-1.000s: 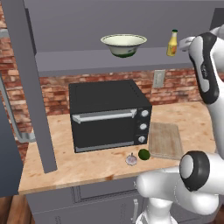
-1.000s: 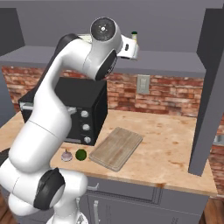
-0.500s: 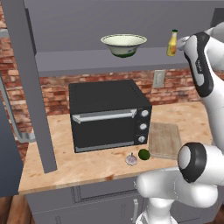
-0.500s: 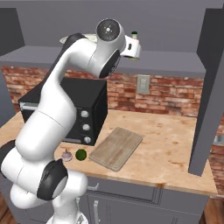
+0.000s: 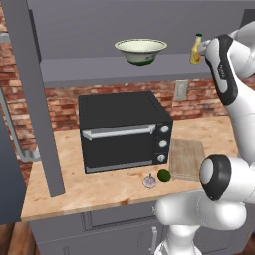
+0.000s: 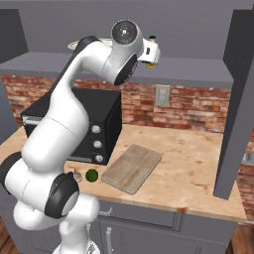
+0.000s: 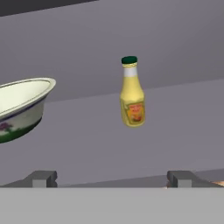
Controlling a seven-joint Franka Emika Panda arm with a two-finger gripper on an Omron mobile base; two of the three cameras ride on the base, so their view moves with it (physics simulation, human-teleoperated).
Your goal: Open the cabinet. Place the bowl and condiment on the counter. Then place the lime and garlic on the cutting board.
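The cabinet [image 5: 35,99] stands open, its doors swung out. On its shelf sit the cream bowl [image 5: 141,51] and, to its right, the yellow condiment [image 5: 196,50]. My gripper [image 7: 113,179] is up at shelf height, open, facing the condiment [image 7: 132,94] with a gap between them; the bowl [image 7: 19,107] is off to the left. Nothing is between the fingertips [image 7: 41,178]. Down on the counter [image 5: 99,187], the lime [image 5: 163,175] and garlic [image 5: 149,181] lie side by side just left of the cutting board [image 5: 187,158], which is bare.
A black oven [image 5: 124,129] stands on the counter under the shelf, left of the board. The open cabinet doors [image 6: 238,99] hang out on either side. A brick wall with an outlet [image 5: 181,89] backs the counter. Grey drawer fronts [image 6: 149,225] lie below.
The hand has crept slightly closer to the condiment on the shelf. The jaws stay open and no object has moved.
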